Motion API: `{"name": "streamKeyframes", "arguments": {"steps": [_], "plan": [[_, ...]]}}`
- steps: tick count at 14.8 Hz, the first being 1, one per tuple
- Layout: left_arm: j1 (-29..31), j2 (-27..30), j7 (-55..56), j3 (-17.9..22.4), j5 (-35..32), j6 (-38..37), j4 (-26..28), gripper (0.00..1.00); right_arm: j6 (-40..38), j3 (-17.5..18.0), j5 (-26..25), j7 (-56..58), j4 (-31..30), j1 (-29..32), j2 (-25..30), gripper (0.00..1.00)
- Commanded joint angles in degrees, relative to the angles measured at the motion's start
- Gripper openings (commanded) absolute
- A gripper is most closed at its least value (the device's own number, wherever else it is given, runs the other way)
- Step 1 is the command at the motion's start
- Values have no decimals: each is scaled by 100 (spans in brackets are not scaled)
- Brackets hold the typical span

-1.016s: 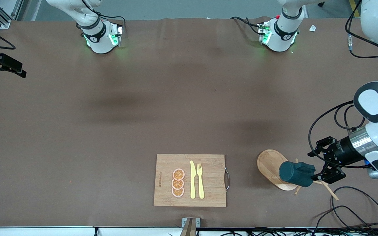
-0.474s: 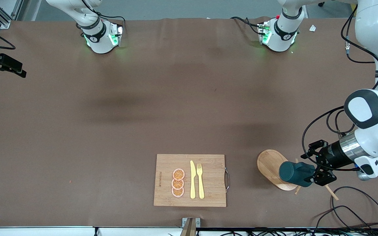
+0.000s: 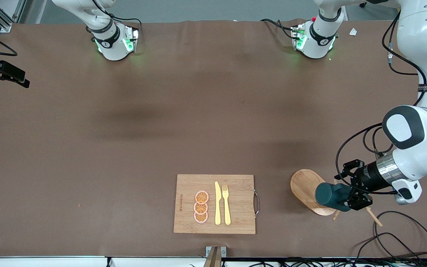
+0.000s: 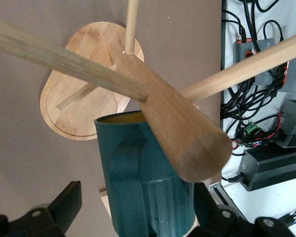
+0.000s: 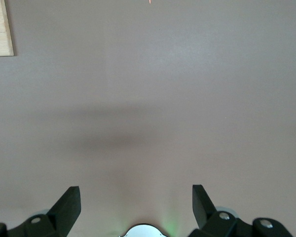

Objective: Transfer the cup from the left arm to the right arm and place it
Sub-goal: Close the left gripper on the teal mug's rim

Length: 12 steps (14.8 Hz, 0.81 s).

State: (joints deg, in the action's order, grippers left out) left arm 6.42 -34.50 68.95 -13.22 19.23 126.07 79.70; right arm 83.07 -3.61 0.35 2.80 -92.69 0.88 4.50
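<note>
Right arm base at 11 o'clock of the surface in the front view. The right gripper is at the left edge of the front view; its wrist view shows it released, fingers wide apart, nothing between them, hanging over bare brown surface, waiting.

At 6 o'clock, close to the front edge: a wooden cutting board, flat, with a metal handle on its side toward the left arm's end. On it are three orange slices in a column, then a yellow knife and a yellow fork side by side.

At about 4 o'clock: a wooden peg stand with an oval base. The cup, dark teal, hangs on its side on one peg, ochre mouth toward the stand's post, over the base end toward the left arm's end.

The left gripper is released, jaws spread wide and straddling the cup's body, one finger with a clear gap to the cup; contact at the second finger I can't tell.

Black cables loop at 5 o'clock.
</note>
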Motion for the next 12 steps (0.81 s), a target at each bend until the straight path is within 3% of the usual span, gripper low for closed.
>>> {"name": "streamKeyframes", "arguments": {"steps": [1, 8, 12], "plan": [[-88, -101, 145, -5, -357, 41, -78, 100, 25, 36, 35, 45, -162, 70, 148, 100], [-159, -189, 172, -5, -393, 76, -87, 98, 25, 36, 35, 45, -153, 70, 148, 100], [-150, -189, 224, 4, -367, 67, -95, 80, 25, 36, 35, 45, -153, 70, 148, 100]]}}
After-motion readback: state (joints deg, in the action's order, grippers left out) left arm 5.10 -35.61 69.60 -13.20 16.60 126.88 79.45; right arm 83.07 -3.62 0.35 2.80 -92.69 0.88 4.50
